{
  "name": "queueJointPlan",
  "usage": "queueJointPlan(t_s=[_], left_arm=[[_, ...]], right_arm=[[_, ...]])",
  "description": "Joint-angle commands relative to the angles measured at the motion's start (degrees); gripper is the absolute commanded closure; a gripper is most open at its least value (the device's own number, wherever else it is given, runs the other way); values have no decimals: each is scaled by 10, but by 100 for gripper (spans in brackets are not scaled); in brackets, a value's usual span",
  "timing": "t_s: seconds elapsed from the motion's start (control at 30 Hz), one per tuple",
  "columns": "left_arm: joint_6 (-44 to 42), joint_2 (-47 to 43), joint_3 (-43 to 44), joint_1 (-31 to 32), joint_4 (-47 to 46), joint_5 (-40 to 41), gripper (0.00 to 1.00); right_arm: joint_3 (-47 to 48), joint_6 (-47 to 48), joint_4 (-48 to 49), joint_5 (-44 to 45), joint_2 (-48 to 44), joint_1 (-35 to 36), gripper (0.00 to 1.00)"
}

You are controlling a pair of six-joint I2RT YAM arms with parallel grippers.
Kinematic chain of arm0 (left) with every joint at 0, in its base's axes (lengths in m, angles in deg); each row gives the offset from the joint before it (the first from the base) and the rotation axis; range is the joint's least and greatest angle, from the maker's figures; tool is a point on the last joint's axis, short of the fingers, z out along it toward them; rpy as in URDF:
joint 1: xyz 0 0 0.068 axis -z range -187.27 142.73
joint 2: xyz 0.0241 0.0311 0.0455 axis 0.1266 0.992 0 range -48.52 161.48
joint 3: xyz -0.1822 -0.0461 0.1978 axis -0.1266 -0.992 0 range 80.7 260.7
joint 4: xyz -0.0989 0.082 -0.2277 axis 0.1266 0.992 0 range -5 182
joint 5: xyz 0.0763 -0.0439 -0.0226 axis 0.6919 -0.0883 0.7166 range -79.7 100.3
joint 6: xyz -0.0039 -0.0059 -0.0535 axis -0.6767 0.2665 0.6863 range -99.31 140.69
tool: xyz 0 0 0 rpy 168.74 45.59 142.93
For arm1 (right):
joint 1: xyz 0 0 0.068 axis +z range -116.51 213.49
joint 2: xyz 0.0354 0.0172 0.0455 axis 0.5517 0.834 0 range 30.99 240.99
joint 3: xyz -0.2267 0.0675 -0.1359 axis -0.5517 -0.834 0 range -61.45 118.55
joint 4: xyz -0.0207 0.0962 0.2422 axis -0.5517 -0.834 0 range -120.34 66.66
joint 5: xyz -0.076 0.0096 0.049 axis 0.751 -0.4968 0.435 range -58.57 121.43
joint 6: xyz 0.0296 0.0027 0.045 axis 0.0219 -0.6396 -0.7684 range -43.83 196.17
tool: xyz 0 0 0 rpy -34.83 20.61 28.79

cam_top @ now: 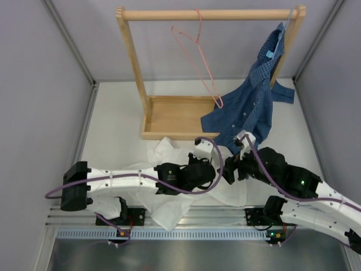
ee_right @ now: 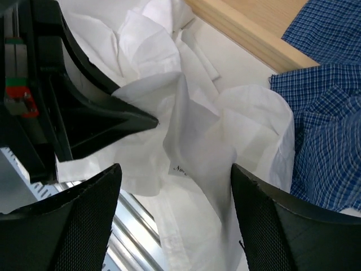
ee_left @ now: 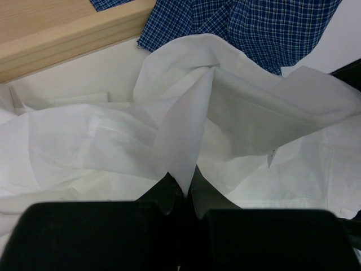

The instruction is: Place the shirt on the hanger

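Observation:
The white shirt [cam_top: 168, 210] lies crumpled on the table in front of the arms, part of it under them. My left gripper [ee_left: 184, 189] is shut on a raised fold of the shirt [ee_left: 186, 130], pulling it up into a ridge. My right gripper [ee_right: 175, 169] stands open just to the right of it, its fingers [ee_right: 84, 214] straddling the same lifted cloth [ee_right: 225, 130] without pinching it. The left gripper's black tip [ee_right: 132, 120] shows in the right wrist view. The pink wire hanger [cam_top: 198, 56] hangs tilted from the wooden rail, apart from both grippers.
A wooden rack [cam_top: 211, 14] with a flat base [cam_top: 169, 118] stands at the back. A dark blue checked shirt [cam_top: 254, 101] hangs off its right post and drapes down to the table, close to my right gripper. Grey walls close both sides. A metal rail [cam_top: 169, 217] runs along the near edge.

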Motion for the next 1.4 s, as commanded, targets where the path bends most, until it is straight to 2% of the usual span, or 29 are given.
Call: queueJointPlan(t_s=[0.0, 0.2, 0.37, 0.43, 0.47, 0.5, 0.53, 0.57, 0.6, 0.63, 0.67, 0.73, 0.8, 0.93, 1.0, 1.07, 1.1, 1.13, 1.2, 1.37], left_arm=[[-3, -31, 9, 0, -26, -21, 100], [-6, -80, -18, 0, -23, -46, 100], [-18, -112, -33, 1, -22, -68, 100], [-26, -122, -34, 0, -22, -89, 100], [-27, -125, -33, 0, -19, -93, 95], [-27, -133, -32, 0, -13, -91, 89], [-27, -140, -31, 0, -5, -87, 68], [-26, -148, -28, 0, 20, -60, 49], [-16, -169, -27, 0, 38, -39, 26], [-12, -185, -29, -2, 56, -15, 9], [-8, -200, -40, -6, 82, 24, 2], [7, -252, -63, -37, 95, 40, 2], [24, -298, -107, -107, 83, -10, 2], [67, -311, -163, -203, 61, -76, 2], [86, -280, -170, -258, 59, -112, 2], [82, -257, -178, -302, 12, -167, 2], [80, -229, -180, -346, -10, -202, 2], [80, -215, -181, -365, -31, -266, 2], [89, -177, -178, -391, -86, -305, 2], [127, -90, -183, -407, -213, -406, 2]], right_arm=[[60, 68, 50, -36, 74, 1, 25], [95, 116, 58, 71, 191, 0, 30], [97, 132, 87, 89, 220, 1, 36], [92, 137, 123, 95, 218, 1, 56], [91, 139, 135, 93, 216, 1, 74], [91, 136, 138, 98, 208, 1, 95], [91, 132, 139, 109, 203, 1, 100], [90, 122, 131, 137, 196, 1, 100], [88, 117, 124, 150, 180, 1, 100], [81, 111, 114, 160, 168, 0, 100], [76, 100, 96, 162, 157, 0, 100], [51, 93, 90, 145, 106, 1, 100], [35, 80, 94, 134, 49, 0, 100], [20, 73, 97, 91, -13, 1, 100], [19, 84, 108, 39, -35, 1, 100], [13, 92, 115, -14, -46, 1, 100], [12, 92, 118, -24, -55, 1, 100], [10, 92, 120, -33, -56, 1, 100], [10, 92, 120, -40, -49, 1, 100], [12, 92, 128, -57, -15, 1, 100]])
